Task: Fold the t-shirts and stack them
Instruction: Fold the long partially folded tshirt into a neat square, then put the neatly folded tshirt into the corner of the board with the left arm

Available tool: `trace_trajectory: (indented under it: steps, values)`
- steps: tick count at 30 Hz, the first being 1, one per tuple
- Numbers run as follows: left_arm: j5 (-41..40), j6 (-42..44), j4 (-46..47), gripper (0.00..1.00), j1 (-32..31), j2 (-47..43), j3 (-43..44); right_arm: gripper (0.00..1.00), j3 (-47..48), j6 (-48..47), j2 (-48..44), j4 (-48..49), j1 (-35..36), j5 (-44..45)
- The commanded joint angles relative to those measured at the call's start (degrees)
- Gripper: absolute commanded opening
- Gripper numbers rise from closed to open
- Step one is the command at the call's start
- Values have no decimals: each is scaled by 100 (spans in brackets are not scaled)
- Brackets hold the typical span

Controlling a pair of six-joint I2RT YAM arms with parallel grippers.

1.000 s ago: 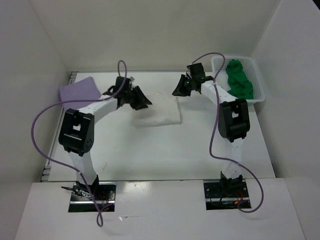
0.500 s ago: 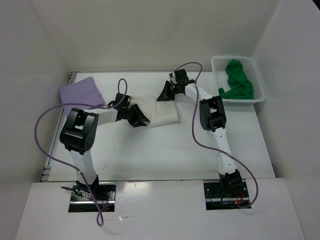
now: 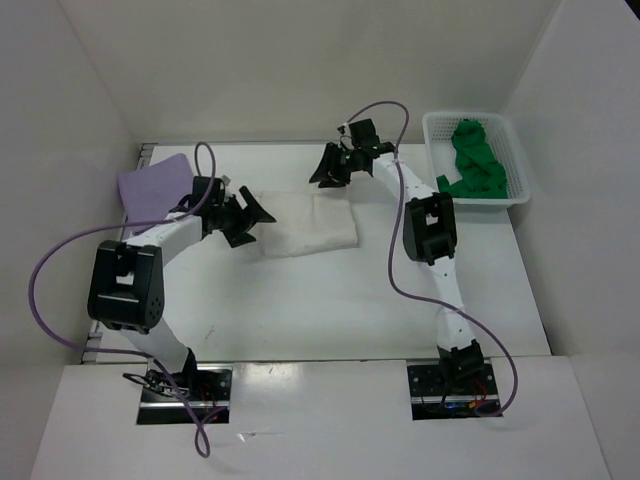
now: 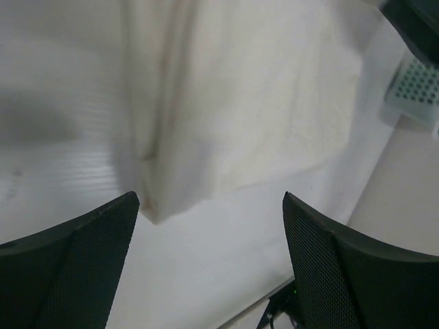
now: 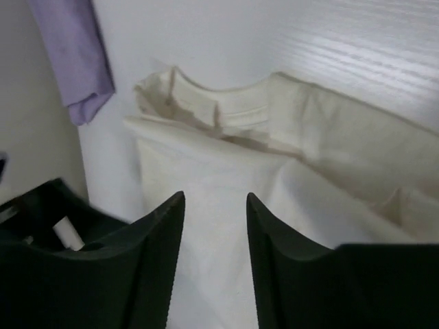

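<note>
Cream shirt [image 3: 310,222] folded, mid-table | left gripper [image 3: 248,222] jaws wide, empty | right gripper [image 3: 323,170] jaws parted, empty

The folded cream white cloth t-shirt [image 3: 305,225] is laid mid-surface on the flat white surface [image 3: 330,300]. Left of it, the folded lavender purple cloth t-shirt [image 3: 155,185] is placed; right of it, the white plastic mesh basket [image 3: 516,150] is set, with the crumpled bright green cloth t-shirt [image 3: 475,160] inside.
</note>
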Motion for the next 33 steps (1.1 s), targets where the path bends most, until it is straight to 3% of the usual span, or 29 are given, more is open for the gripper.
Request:
trace_trajectory:
  steps: [1, 9, 12, 13, 14, 18, 19, 24, 27, 31, 33]
  values:
    - [-192, 447, -225, 92, 269, 441, 60, 49, -651, -226, -1680, 215, 77, 121]
    - [65, 596, 135, 91, 208, 1813, 727, 51, -3219, -33, -3800, 1166, -37, 191]
    - [65, 544, 363, 66, 77, 2270, 1018, 51, -3968, 178, -4470, 1456, -37, 191]
    - [65, 474, 364, 55, -11, 2480, 1254, 51, -4135, 230, -4637, 1526, -37, 191]
    - [65, 473, 425, 34, -12, 2577, 1413, 51, -4285, 318, -4787, 1605, -37, 191]
    - [65, 202, 189, 3, -257, 2868, 2502, 51, -5032, 380, -5638, 1659, -160, 191]
    - [65, 201, 118, 0, -310, 2868, 2756, 51, -5155, 380, -5788, 1659, -247, 191]
    - [231, 7, -365, 0, -83, 2798, 4670, 51, -6034, 380, -6562, 1606, -784, 191]
    - [372, -46, -628, 0, 496, 2448, 5052, 51, -6307, 232, -6686, 1396, -1038, 77]
    - [521, -46, -542, 0, 1585, 1728, 4598, 51, -6387, 169, -6686, 1395, -1092, -46]
    - [600, -106, -210, 8, 2297, 1246, 3589, 51, -6387, 169, -6617, 1395, -1092, -195]
